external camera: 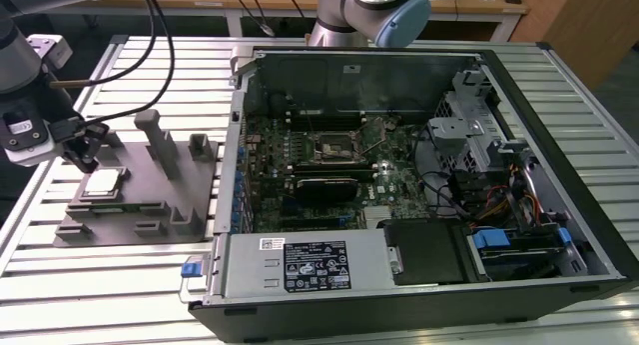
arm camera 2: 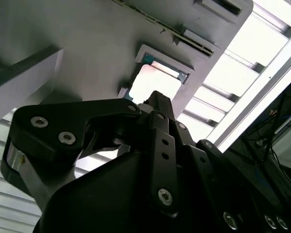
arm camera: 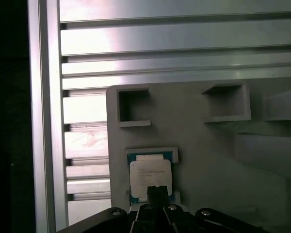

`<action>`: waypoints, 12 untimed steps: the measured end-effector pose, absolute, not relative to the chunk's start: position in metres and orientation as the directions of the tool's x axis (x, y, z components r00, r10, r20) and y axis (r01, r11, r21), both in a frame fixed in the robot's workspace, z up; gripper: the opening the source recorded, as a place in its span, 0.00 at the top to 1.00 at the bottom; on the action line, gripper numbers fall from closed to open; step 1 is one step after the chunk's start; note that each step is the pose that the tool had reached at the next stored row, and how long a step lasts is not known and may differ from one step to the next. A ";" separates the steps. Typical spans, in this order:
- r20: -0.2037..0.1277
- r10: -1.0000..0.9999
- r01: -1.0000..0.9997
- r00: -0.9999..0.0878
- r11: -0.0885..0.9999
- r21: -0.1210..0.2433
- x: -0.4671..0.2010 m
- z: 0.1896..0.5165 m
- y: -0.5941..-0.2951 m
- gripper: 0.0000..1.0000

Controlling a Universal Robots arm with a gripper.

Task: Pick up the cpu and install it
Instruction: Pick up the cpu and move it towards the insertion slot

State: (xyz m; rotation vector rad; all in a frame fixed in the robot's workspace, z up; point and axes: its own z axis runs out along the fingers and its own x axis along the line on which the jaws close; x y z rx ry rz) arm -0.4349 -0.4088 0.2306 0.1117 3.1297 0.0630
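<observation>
The cpu [external camera: 103, 182], a small square chip with a pale silvery top, lies flat in a shallow pocket of the grey plastic tray [external camera: 150, 236] at the exterior view's left. In both wrist views it sits in that pocket [arm camera: 150, 175] [arm camera 2: 156, 81]. My gripper [external camera: 86, 162] hangs just above the cpu, apart from it. The black fingertips [arm camera: 155, 192] are shut together with nothing between them, and they cover part of the chip [arm camera 2: 155, 99]. The open socket [external camera: 334, 144] shows on the motherboard inside the computer case.
The open computer case [external camera: 420, 285] lies on its side to the exterior view's right of the tray, with cables and drive bays inside. Upright grey posts [external camera: 160, 139] rise from the tray close to the cpu. The table is slatted metal [external camera: 100, 300].
</observation>
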 end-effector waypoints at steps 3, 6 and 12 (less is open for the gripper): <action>-0.005 0.068 0.068 -0.998 0.997 0.040 -0.434 0.227 -0.409 0.89; -0.004 0.064 0.064 -0.998 0.997 0.040 -0.434 0.224 -0.409 0.89; -0.003 0.053 0.053 -0.999 0.998 0.040 -0.433 0.217 -0.409 0.89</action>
